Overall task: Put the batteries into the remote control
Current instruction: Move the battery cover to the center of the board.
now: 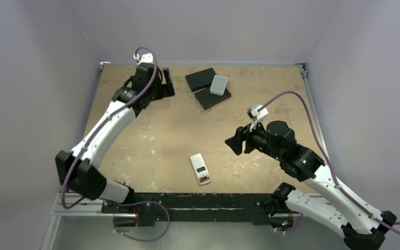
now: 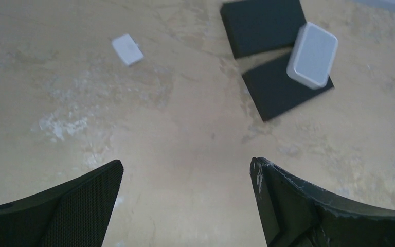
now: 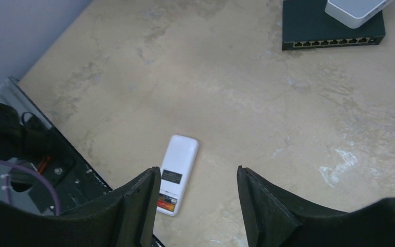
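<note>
The remote control (image 1: 199, 164) lies white back up near the table's front edge. In the right wrist view the remote control (image 3: 180, 154) shows a dark label and an uncovered recess at its near end. A red-orange battery (image 3: 166, 205) lies in that recess, with a thin darker shape just above it that I cannot make out. My right gripper (image 3: 198, 172) hangs open above the table, right of the remote, with nothing between its fingers. My left gripper (image 2: 186, 163) is wide open and empty at the back left (image 1: 167, 83).
Two flat black boxes (image 1: 200, 79) lie at the back middle, with a pale grey rounded box (image 1: 219, 84) on top of them. A small white flat piece (image 2: 127, 49) lies on the table in the left wrist view. The black rail (image 1: 187, 200) runs along the near edge.
</note>
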Controlling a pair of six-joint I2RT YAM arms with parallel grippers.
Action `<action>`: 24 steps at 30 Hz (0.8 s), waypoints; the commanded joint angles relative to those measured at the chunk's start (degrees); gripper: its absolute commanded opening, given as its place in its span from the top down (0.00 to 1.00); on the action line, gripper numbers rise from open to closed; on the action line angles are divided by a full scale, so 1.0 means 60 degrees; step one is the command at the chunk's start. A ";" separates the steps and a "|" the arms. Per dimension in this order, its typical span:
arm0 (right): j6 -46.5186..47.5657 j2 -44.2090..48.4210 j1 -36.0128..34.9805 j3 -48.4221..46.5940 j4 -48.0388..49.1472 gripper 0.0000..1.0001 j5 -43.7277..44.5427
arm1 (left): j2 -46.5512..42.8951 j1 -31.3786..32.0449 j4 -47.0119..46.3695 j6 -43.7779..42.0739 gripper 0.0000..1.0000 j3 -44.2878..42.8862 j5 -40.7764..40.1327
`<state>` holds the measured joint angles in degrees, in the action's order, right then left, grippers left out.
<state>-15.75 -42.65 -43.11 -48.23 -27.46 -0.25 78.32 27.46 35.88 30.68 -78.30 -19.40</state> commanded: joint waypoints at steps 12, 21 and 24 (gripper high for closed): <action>-0.2147 0.1748 0.0008 0.1472 0.1487 0.37 -0.1838 | 0.6780 -0.3376 -0.1450 -0.0698 0.12 -0.4735 0.1105; -0.2524 0.2036 0.0008 0.1934 0.1823 0.38 -0.2202 | 0.8936 -0.3508 -0.1006 -0.0654 0.23 -0.6688 0.1113; -0.2517 0.1943 0.0008 0.1924 0.1865 0.38 -0.2322 | 0.9333 -0.3505 -0.0956 -0.0531 0.25 -0.6890 0.1192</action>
<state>-29.71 -30.81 -43.11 -36.60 -19.59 -11.86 132.18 6.76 29.69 27.27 -115.55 -13.26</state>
